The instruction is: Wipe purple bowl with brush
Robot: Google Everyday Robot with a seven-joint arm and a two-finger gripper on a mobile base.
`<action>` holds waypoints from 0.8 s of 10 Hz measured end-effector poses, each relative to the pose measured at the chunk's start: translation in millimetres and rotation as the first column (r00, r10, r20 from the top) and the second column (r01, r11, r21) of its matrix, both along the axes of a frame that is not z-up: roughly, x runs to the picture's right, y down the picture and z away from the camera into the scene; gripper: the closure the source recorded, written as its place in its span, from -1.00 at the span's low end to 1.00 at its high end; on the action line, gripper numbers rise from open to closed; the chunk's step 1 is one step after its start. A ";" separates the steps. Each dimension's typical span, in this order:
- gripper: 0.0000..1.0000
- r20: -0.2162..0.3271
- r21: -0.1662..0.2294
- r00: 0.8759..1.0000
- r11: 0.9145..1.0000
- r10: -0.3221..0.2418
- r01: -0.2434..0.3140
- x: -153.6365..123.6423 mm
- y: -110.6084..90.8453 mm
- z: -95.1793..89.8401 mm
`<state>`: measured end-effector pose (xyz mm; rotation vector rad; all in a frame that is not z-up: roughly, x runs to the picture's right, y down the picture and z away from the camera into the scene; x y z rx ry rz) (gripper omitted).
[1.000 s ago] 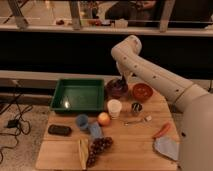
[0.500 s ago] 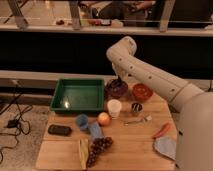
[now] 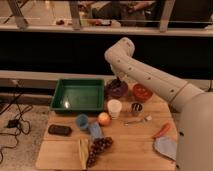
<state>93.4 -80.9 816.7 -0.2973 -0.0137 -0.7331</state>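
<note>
Camera view: we see the gripper (image 3: 119, 83) down over the purple bowl (image 3: 118, 89), between the green tray (image 3: 79, 95) and orange-red bowl (image 3: 142, 92) on the wooden table (image 3: 132, 145).

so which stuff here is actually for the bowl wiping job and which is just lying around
For the job: purple bowl; gripper, down over that bowl.

Lying about: orange-red bowl, green tray, white cup, metal cup, grapes, carrot, banana.

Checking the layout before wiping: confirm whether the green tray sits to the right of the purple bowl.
No, the green tray lies left of the purple bowl, where the end effector is.
</note>
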 end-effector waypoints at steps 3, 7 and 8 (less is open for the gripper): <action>1.00 0.000 0.007 1.000 1.000 -0.013 0.013 0.6 8.0 -11.1; 1.00 -0.006 0.015 0.999 0.999 -0.046 0.046 1.2 21.9 -30.2; 1.00 -0.009 0.017 0.999 0.999 -0.050 0.050 1.7 22.8 -32.9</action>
